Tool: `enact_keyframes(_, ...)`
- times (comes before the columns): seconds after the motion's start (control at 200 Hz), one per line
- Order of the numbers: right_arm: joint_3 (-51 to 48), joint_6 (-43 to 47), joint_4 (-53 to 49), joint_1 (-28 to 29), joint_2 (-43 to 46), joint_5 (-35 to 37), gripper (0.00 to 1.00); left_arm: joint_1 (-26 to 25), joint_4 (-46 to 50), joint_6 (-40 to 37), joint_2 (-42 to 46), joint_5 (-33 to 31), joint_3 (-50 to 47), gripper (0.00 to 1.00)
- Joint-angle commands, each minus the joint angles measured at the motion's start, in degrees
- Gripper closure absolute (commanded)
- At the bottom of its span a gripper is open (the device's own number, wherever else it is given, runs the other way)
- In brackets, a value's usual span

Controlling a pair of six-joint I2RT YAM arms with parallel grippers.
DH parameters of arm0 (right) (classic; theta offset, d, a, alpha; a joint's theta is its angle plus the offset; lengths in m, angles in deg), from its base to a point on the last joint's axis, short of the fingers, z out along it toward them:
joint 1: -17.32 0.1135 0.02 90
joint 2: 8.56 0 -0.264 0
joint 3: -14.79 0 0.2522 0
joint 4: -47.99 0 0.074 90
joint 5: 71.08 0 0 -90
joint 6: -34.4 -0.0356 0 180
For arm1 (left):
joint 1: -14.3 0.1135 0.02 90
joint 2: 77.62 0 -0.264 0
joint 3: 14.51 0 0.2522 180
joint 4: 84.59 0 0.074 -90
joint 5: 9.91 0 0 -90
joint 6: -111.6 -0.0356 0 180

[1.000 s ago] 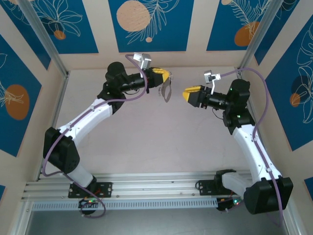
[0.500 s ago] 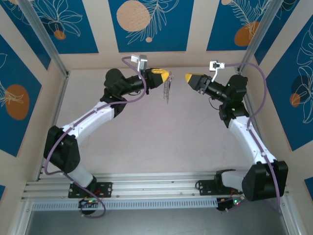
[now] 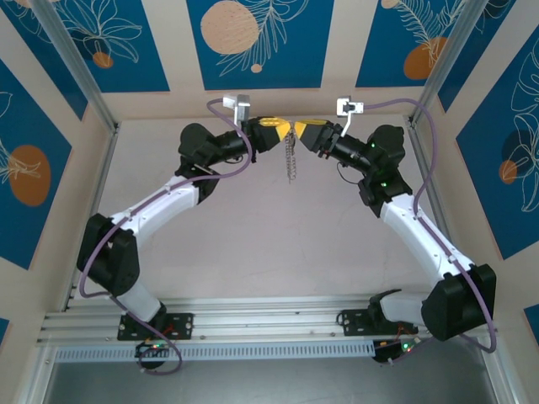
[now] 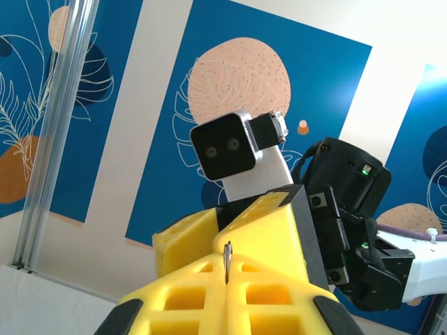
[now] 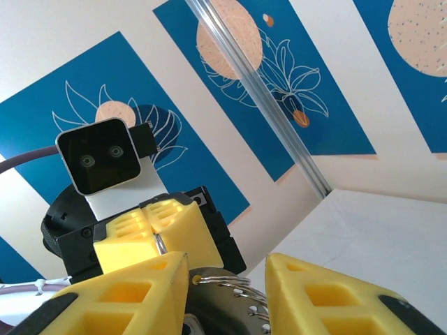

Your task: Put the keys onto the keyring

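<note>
1. The left gripper [image 3: 285,129] is raised above the far part of the tabletop [image 3: 253,236], and it points to the right.
2. Its jaws are closed on the top of the keyring [image 3: 291,158]. The keyring hangs down from them in the air, clear of the tabletop.
3. In the top view the keyring looks like a thin silvery strip with small pieces along it. I cannot tell if one of these pieces is a key, because they are too small.
4. In the left wrist view the left gripper [image 4: 227,279] has its two yellow fingers pressed together, and a thin metal edge [image 4: 227,259] stands up between them.
5. The right gripper [image 3: 305,132] is at the same height and points to the left. Its tip is just beside the tip of the left gripper.
6. In the right wrist view the right gripper [image 5: 229,264] has its jaws apart, with a clear gap between the two yellow fingers.
7. The keyring [image 5: 223,287] lies low in this gap, as a dark curved body with silvery rings on top. I cannot tell if the fingers touch it.
8. Just behind it the left gripper [image 5: 155,237] is seen from the front, pinching a thin ring.
9. Each wrist view shows the grey camera of the other arm, the right one [image 4: 225,146] and the left one [image 5: 98,155].
</note>
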Motion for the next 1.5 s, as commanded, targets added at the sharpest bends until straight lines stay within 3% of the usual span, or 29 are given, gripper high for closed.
enact_keyframes(0.0,-1.44,2.57,-0.06,1.60,2.30,1.05,0.66,-0.46,-5.12,1.75,-1.24,-0.99,0.88,1.00)
enact_keyframes(0.565,-2.24,3.57,-0.16,1.55,3.57,-0.37,0.65,-0.62,-6.12,4.20,-3.12,-0.72,2.23,1.00)
enact_keyframes(0.775,-3.17,0.88,3.09,0.10,2.67,-1.14,0.81,-0.82,-4.91,3.96,-1.91,-0.72,1.92,1.00)
enact_keyframes(1.065,-2.69,-0.89,5.37,-0.48,1.54,-4.69,0.81,-1.43,-3.96,3.94,-1.91,0.36,3.04,1.00)
enact_keyframes(1.255,-1.32,-1.34,6.58,-0.31,-0.04,-9.02,1.00,-1.87,-3.26,3.65,-2.21,0.24,3.59,1.00)
enact_keyframes(1.495,0.25,-1.10,6.54,-0.40,-1.15,-12.71,1.00,-2.22,-2.43,3.47,-2.44,0.42,4.03,1.00)
